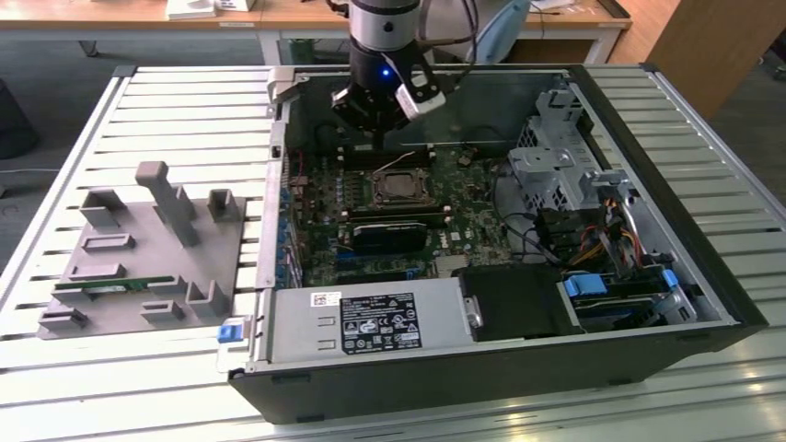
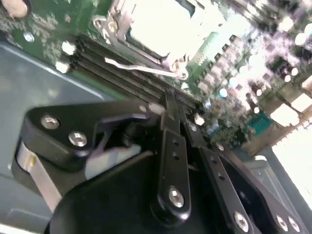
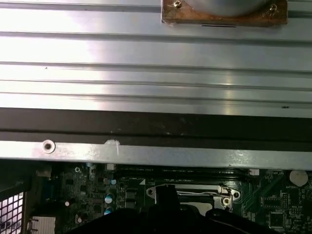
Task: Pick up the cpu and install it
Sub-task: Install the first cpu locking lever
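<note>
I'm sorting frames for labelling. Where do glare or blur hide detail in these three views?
Second wrist view: the CPU socket is washed out white, the motherboard beyond it smeared by blur, while the end effector linkage stays fairly crisp. First wrist view: bright glare bands across the slatted table. Exterior view: evenly lit, mild sheen on the table slats.

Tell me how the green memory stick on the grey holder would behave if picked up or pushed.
The green memory stick looks a thin, narrow board: probably stiff and light. It is long and slim, so likely apt to tip if held at one end. Raised blocks of the grey holder flank it, so a push may jam.
</note>
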`<state>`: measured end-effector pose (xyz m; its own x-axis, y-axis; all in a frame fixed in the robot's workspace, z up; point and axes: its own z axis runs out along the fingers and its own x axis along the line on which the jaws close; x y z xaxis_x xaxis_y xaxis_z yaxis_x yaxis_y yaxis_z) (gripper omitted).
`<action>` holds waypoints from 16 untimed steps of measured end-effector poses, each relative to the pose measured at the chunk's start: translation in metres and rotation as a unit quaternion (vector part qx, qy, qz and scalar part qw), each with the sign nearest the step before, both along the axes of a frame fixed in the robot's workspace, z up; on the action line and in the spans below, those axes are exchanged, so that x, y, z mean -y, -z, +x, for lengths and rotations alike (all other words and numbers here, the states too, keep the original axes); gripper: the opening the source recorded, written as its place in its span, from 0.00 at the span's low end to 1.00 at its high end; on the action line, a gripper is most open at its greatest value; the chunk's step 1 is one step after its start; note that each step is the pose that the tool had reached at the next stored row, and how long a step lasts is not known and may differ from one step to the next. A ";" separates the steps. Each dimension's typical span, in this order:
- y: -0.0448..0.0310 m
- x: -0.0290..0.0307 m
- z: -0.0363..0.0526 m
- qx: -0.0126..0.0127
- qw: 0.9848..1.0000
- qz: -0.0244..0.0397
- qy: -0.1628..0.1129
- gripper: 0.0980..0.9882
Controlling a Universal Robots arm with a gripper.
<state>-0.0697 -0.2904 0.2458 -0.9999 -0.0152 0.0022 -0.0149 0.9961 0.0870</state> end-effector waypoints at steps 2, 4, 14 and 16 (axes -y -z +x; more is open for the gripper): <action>0.0014 0.0000 0.0002 0.005 1.000 0.000 0.000 0.01; 0.0032 0.0000 0.0018 0.006 1.000 0.000 0.000 0.01; 0.0157 -0.0006 0.0180 0.006 1.000 0.000 0.000 0.01; 0.0170 -0.0009 0.0195 0.006 1.000 0.000 0.000 0.01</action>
